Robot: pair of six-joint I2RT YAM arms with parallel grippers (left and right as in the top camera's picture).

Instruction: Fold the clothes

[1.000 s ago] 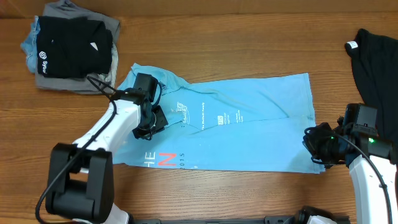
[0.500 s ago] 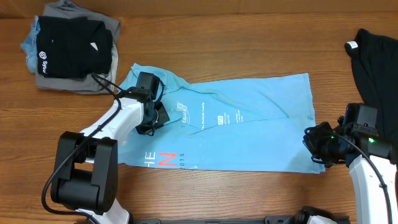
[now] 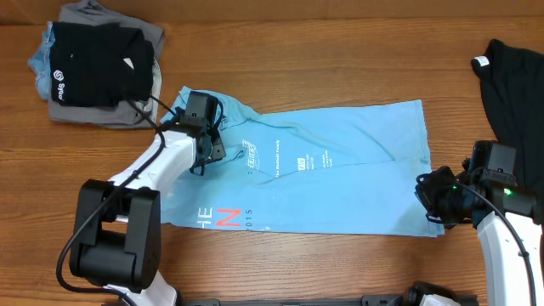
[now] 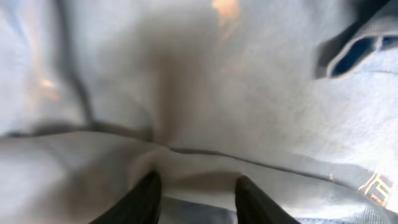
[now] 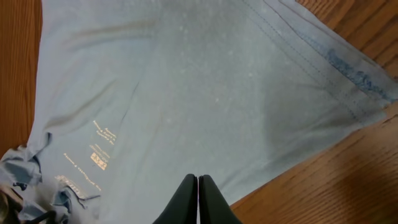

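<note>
Your left hand [image 3: 207,151] is down on the light blue cloth T-shirt [image 3: 340,170], at one end of it. Its two black fingers [image 4: 146,198] stand apart, so this hand is open. A soft fold of blue cloth lies just in front of them.

The shirt lies flat on the brown wooden tabletop [image 3: 323,59]. Its long side runs from your left hand across to your right hand [image 3: 430,201], and the stitched hem points at the right one.

Your right hand is closed, with its fingertips pressed together, right at the shirt's hem corner. The black cloth garment with a white tag [image 3: 514,81] lies just beyond this hand.
</note>
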